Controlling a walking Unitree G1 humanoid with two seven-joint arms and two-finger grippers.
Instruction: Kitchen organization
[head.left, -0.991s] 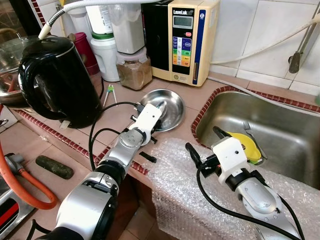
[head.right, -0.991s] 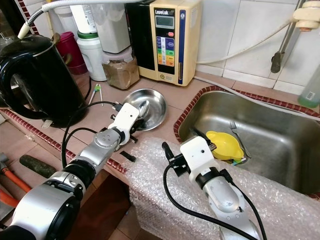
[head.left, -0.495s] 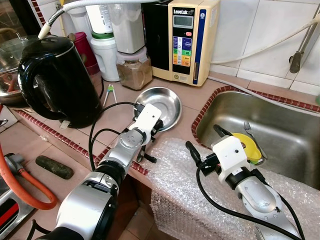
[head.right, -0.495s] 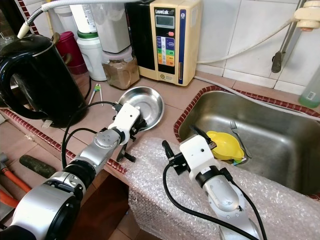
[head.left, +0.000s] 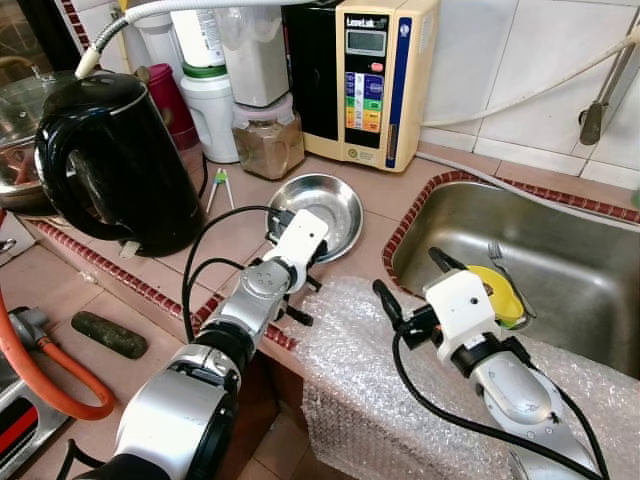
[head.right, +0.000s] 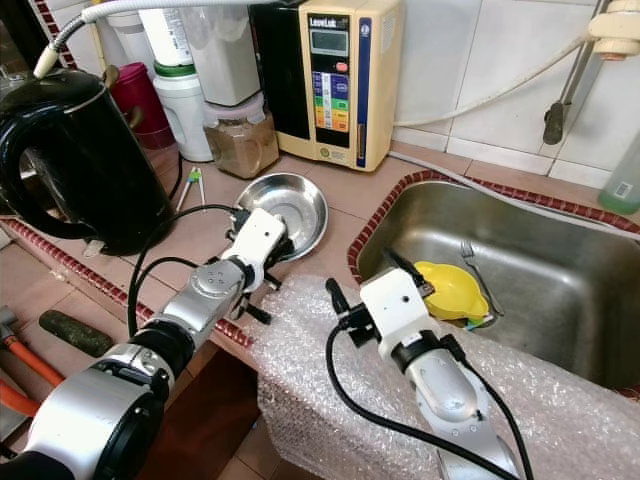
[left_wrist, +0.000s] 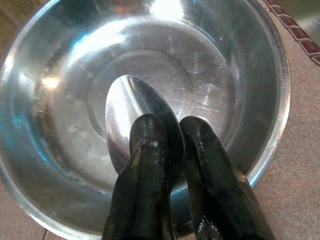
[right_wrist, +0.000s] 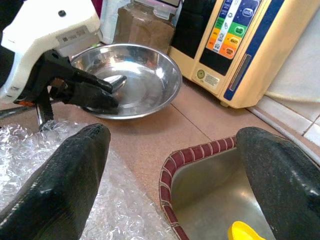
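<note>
Tiled counter (head.left: 240, 235): steel bowl (head.left: 335, 205), kettle (head.left: 120, 160).

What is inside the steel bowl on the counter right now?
A spoon lies in the steel bowl, its scoop over the bottom. The left gripper is open over it, with fingers covering the handle. The rest of the bowl shows bare metal.

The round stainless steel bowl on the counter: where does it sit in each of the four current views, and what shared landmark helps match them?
Left eye view: round stainless steel bowl at centre, ahead of the left end effector.
Right eye view: centre-left, left of the steel sink.
Left wrist view: spans most of the frame, a spoon inside.
Right wrist view: upper left.
Shared landmark: the red tile trim around the sink.
</note>
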